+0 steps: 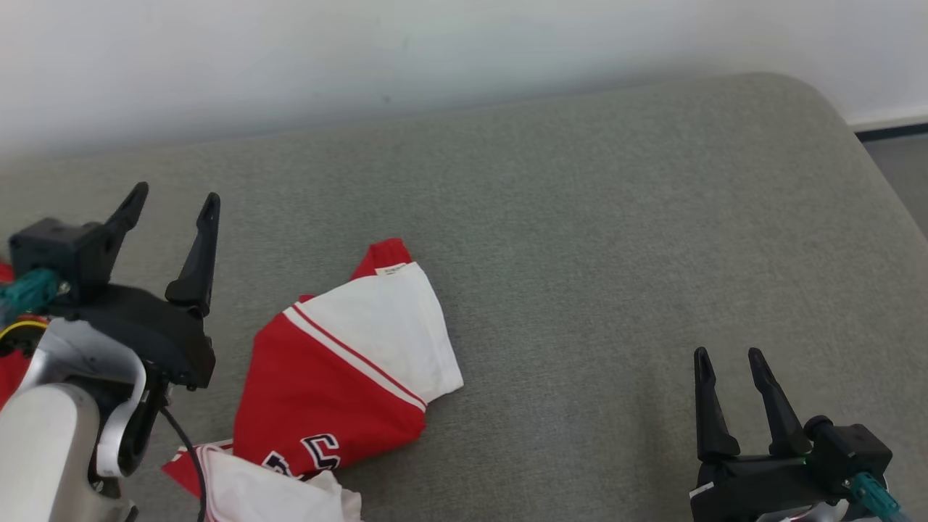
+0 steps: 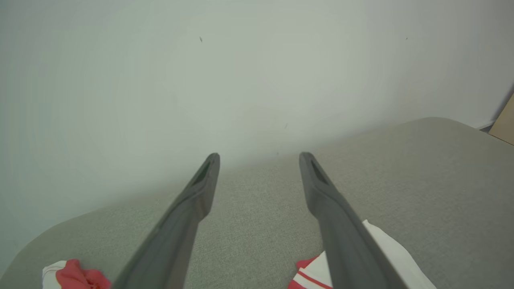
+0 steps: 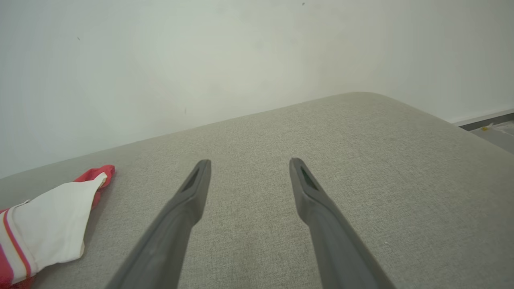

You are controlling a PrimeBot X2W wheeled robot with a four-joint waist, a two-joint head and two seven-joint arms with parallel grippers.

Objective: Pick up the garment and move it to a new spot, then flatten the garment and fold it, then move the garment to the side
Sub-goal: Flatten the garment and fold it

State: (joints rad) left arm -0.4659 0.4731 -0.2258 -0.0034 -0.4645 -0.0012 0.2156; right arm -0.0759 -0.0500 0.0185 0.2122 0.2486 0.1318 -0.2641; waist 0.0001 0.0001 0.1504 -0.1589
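Garment (image 1: 341, 370), red and white, lies crumpled on the grey cushion (image 1: 616, 239), lower left of centre in head view, one end running off the bottom edge; white panel with red stripes on top, dark lettering near the lower edge; left gripper (image 1: 176, 192) just left of it, not touching, fingers spread, nothing between them; right gripper (image 1: 728, 353) well apart at lower right over bare cushion, fingers spread, also empty; pale wall (image 1: 362, 51) behind the cushion.
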